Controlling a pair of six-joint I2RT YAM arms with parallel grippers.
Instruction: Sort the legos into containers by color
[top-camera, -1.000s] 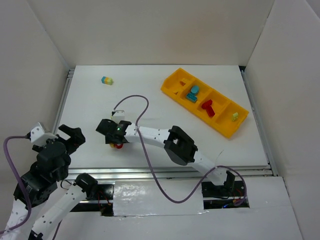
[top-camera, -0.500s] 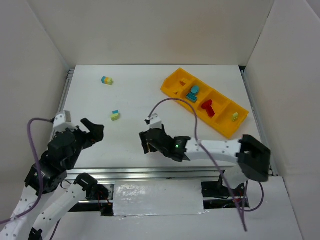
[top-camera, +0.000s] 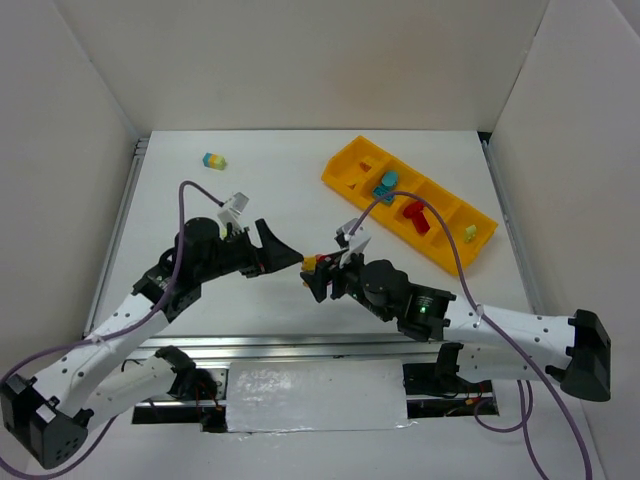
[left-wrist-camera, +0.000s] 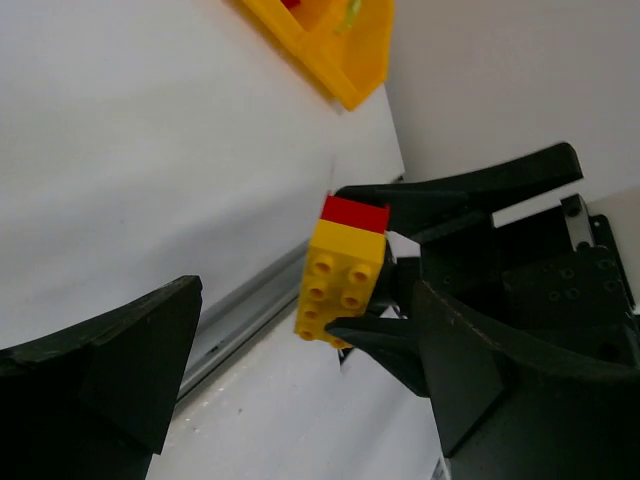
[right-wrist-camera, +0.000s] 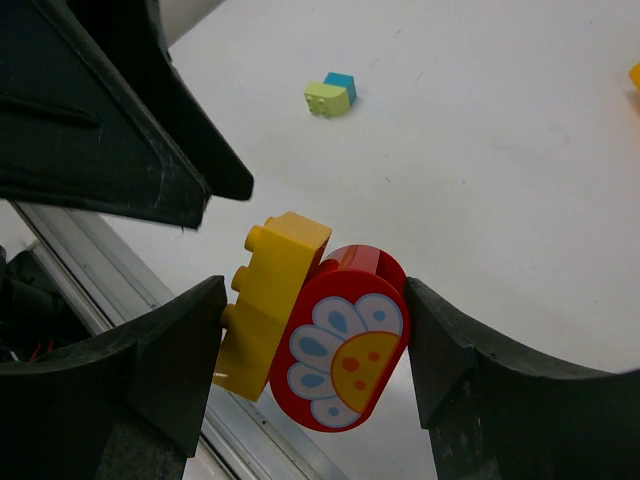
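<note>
**Red-and-yellow clump held off the table between the two arms**

Nearest me, my right jaws are pinching a red-and-yellow clump, a yellow brick stuck to a rounded red piece with a flower print. It hangs above the front middle of the table. My left jaws are spread and point at it from the left, with a tip just beside the yellow brick. I cannot tell whether they touch it. Behind, on the table, lies a pale green and teal pair. Further back on the right sits the orange-yellow tray, set at an angle. It holds teal bricks in its second compartment from the left, a red brick in the third and a pale green brick in the fourth. A teal, yellow and green clump lies at the far left
</note>
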